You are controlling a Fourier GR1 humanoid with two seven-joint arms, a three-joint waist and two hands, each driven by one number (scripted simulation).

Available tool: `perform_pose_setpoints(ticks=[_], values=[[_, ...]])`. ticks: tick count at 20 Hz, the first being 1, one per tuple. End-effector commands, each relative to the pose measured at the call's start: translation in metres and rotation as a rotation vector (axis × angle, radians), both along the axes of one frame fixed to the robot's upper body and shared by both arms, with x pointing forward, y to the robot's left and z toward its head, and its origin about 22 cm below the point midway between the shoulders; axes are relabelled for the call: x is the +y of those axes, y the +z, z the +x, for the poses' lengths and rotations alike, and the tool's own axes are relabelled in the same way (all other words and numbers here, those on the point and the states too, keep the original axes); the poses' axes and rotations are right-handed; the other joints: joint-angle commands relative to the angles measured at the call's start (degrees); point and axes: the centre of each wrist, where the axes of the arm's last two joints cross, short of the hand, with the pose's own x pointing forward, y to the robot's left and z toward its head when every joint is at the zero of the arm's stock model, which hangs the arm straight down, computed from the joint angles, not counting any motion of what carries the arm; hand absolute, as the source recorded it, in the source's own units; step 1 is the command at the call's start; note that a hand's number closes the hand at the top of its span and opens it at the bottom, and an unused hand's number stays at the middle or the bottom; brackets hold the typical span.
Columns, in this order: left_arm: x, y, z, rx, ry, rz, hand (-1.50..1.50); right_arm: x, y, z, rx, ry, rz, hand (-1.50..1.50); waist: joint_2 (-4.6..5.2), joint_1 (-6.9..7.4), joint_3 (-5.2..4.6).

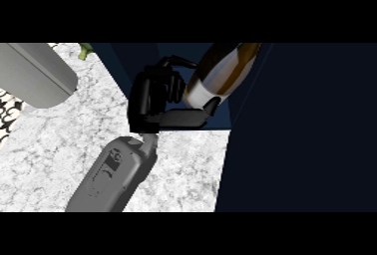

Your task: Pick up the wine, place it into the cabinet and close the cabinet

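Cabinet opening: wine slants upper-right.

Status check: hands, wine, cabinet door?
Left hand curled round wine bottle, which sits tilted inside cabinet. Right hand out of view. Cabinet door open, not yet closed. Nothing seen in the way.

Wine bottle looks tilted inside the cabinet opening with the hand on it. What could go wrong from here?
1. The wine bottle leans rather than stands upright; if the left hand lets go now, it may tip over inside the cabinet.
2. The cabinet door stands open close beside the bottle; swinging it shut before the hand is out could strike either.
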Motion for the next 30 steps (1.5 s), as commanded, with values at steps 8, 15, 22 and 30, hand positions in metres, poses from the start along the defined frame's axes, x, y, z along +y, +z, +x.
perform_pose_setpoints(ticks=[8,15,22,30], values=[[-0.012,0.001,0.027,-0.058,0.06,0.143,1.5,-0.011,0.002,-0.024,-0.006,0.077,0.002,-1.5,-0.08,0.1,0.0],[-0.024,-0.023,0.039,-0.039,0.083,0.193,1.5,-0.009,-0.007,-0.024,-0.021,0.065,0.016,-1.5,0.08,-0.18,0.0],[-0.012,-0.054,0.04,-0.021,0.105,0.176,1.5,-0.021,-0.002,-0.009,-0.024,0.078,0.015,-1.5,0.17,-0.13,0.01],[-0.01,-0.077,0.044,0.03,0.119,0.208,1.5,-0.019,-0.004,-0.014,-0.004,0.058,0.0,-1.5,0.07,0.07,0.0]])
